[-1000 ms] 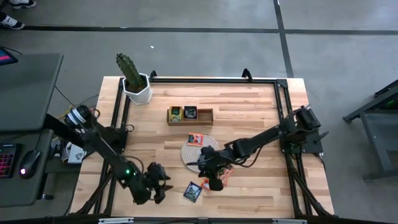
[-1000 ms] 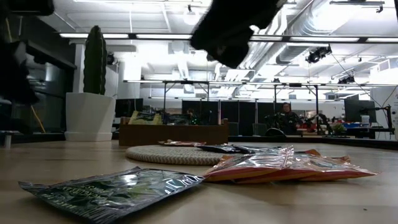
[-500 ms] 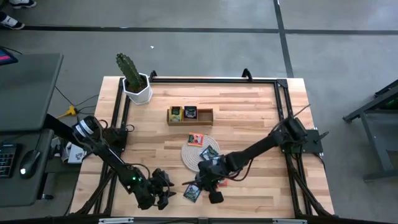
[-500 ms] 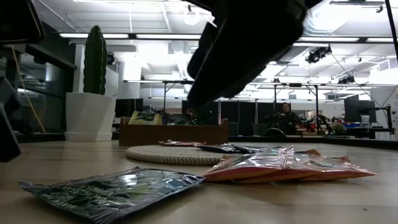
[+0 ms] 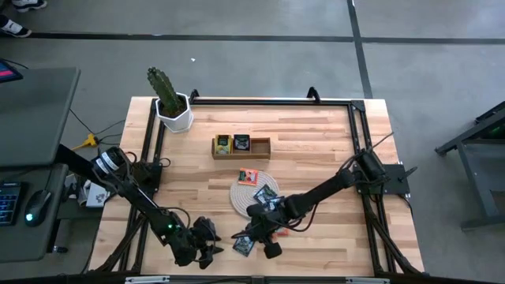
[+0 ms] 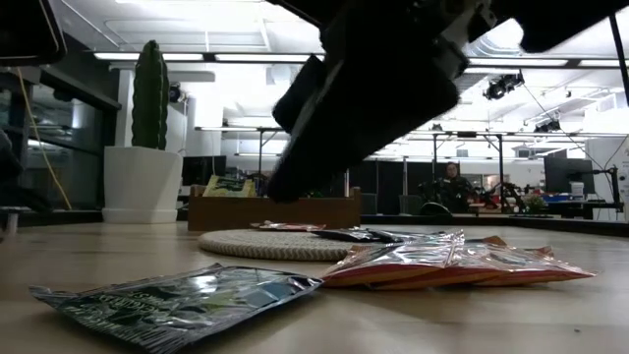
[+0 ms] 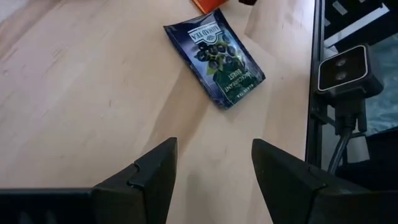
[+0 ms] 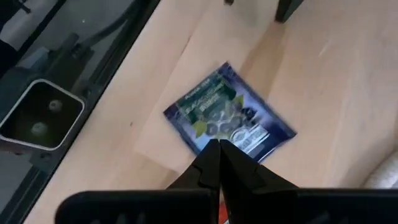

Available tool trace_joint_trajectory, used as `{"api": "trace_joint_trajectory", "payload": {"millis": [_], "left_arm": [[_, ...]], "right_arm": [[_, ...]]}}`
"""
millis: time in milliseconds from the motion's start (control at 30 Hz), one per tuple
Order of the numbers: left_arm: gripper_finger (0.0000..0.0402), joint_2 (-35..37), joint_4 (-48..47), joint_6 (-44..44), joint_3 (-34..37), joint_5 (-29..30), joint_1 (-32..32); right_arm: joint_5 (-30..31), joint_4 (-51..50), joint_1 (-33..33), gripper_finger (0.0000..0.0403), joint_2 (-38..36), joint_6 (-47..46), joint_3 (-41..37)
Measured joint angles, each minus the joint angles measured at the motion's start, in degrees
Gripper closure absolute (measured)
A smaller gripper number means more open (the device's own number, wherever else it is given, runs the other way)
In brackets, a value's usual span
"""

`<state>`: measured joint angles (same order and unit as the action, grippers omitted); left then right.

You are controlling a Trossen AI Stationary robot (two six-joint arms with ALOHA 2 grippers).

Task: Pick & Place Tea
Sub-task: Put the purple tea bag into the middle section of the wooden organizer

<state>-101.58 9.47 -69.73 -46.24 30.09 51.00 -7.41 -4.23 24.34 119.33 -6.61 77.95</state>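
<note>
A dark blue tea sachet [image 5: 243, 245] [image 8: 230, 118] [image 7: 214, 59] lies flat on the wood near the table's front edge. My right gripper [image 8: 219, 144] [image 5: 251, 233] is shut, slants down and hangs just over the sachet's edge; in the low view its dark tip [image 6: 285, 187] stands clear above the sachet [image 6: 177, 300]. My left gripper [image 7: 214, 149] [image 5: 207, 243] is open, to the left of the sachet, with bare wood between its fingers. Orange-red sachets [image 5: 282, 229] [image 6: 452, 261] lie to the right. More sachets rest on the round woven mat [image 5: 246, 197].
The brown wooden tray [image 5: 260, 147] with sachets in two compartments stands behind the mat. A potted cactus [image 5: 170, 99] is at the far left corner. A black frame runs around the table, and the low camera [image 7: 345, 68] sits at the front edge.
My right gripper has come down and toward the table's near left, over the dark blue sachet, rolling a little as it went; it stays shut. My left gripper has sunk a little toward the table. The sachets have not moved.
</note>
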Motion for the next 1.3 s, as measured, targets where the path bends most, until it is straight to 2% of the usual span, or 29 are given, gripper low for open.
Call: {"api": "trace_joint_trajectory", "payload": {"millis": [100,300,500,900,1300], "left_arm": [[0.0197,0.0,-0.04,-0.86,0.0,-0.97,0.0],[0.0197,0.0,0.17,-14.72,0.0,-1.01,0.0],[0.0197,0.02,2.13,-20.23,0.0,-1.29,-0.02],[0.0197,-0.61,4.02,-19.45,0.02,-7.16,-4.45],[0.0197,-1.79,4.5,-19.06,0.02,-8.56,-4.9]], "right_arm": [[0.84,0.48,-0.38,0.0403,0.29,1.93,0.0],[2.29,2.45,-0.75,0.0403,0.69,3.77,0.01],[3.86,4.09,-0.75,0.0403,0.97,5.21,0.0],[4.43,4.64,-0.42,0.0403,2.86,2.57,0.0],[3.74,3.82,2.44,0.0403,5.46,-0.81,0.13]]}}
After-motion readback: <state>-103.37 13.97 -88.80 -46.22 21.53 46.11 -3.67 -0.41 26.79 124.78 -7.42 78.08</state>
